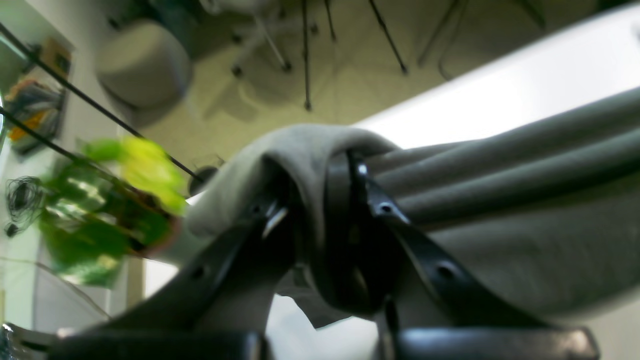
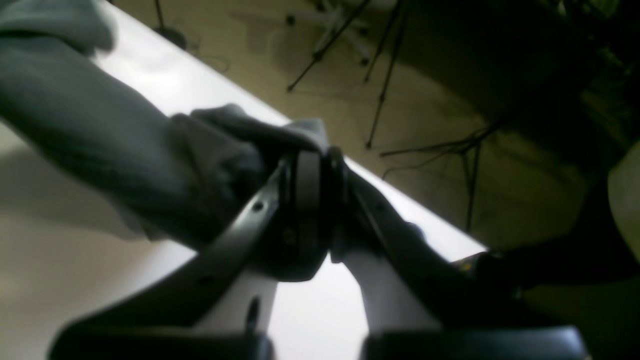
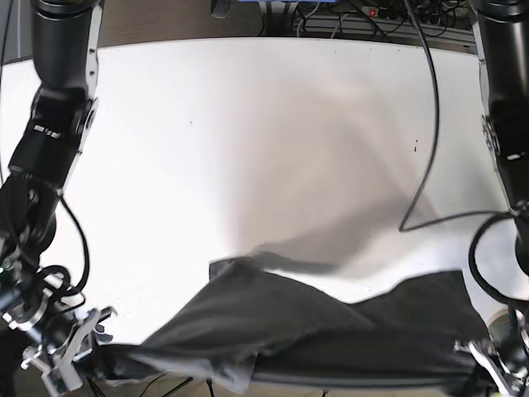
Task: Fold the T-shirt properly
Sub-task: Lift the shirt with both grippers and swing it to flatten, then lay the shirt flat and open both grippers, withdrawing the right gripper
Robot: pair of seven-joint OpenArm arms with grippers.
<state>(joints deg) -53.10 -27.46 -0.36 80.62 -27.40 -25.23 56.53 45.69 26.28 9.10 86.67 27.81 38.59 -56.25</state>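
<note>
Big white table [image 3: 273, 124] fills the base view, most of it bare, and the grey T-shirt [image 3: 314, 331] is bunched along its near edge, strung between the two grippers like a hammock. One flap lies forward onto the tabletop; the rest sags in loose ridges. No tidy fold to be seen, so I'd call this early going: the cloth is lifted, and the flattening and folding all look left to do.

Left gripper [image 1: 320, 195]: jaws drawn together, clamped on a thick wad of T-shirt, cloth draped over both tips and running off in long pleats to one side. Right gripper [image 2: 312, 165]: jaws also closed, pinching a corner of the T-shirt right at the tips, the rest trailing away to one side over the table.
</note>
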